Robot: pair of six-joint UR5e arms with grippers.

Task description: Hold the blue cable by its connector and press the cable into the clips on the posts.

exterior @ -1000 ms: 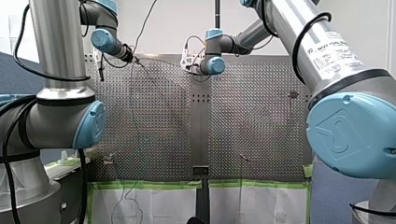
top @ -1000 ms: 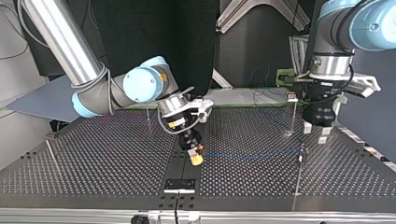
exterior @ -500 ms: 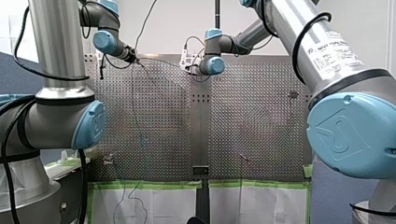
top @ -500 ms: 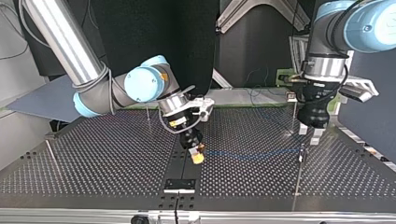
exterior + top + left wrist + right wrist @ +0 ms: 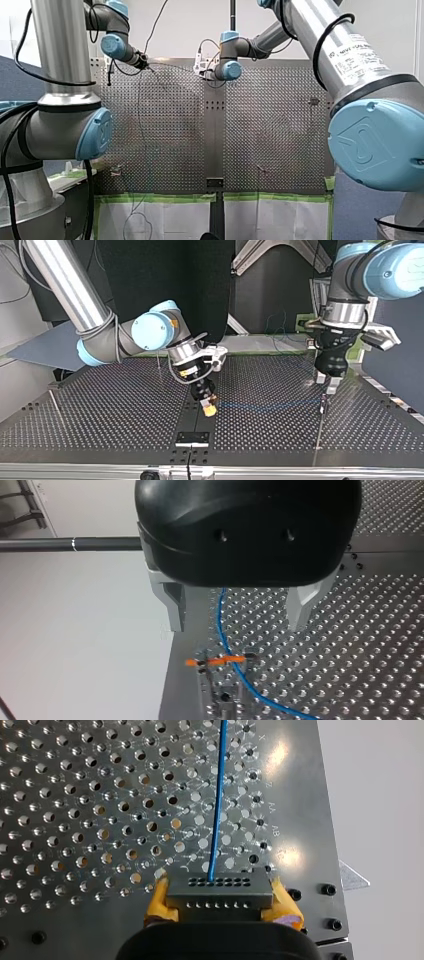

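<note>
- Found a bare post (image 5: 54,407) at the top view's far left and a second post (image 5: 158,362) further in. Judged both well apart from the work and no hindrance.
- Found my right gripper (image 5: 208,407) left of centre, yellow pads pinching the connector (image 5: 220,892) low over the table (image 5: 100,410). Noted little or no shift there over the last second.
- Traced the blue cable (image 5: 270,403) from the connector rightward, low over the table, to the clip post (image 5: 320,427).
- Recorded the change: my left gripper (image 5: 325,383) shifted leftward from beside that post to nearly above it.
- Confirmed in the left wrist view metal fingers (image 5: 176,607) spread wide, straddling the cable above the orange clip (image 5: 217,661), holding nothing.
- Judged this as lining up for the press. Could not tell the cable seated in the clip or merely laid across it.
- Judged the thin clip post itself the chief hazard, with a risk of a finger striking it on descent.
</note>
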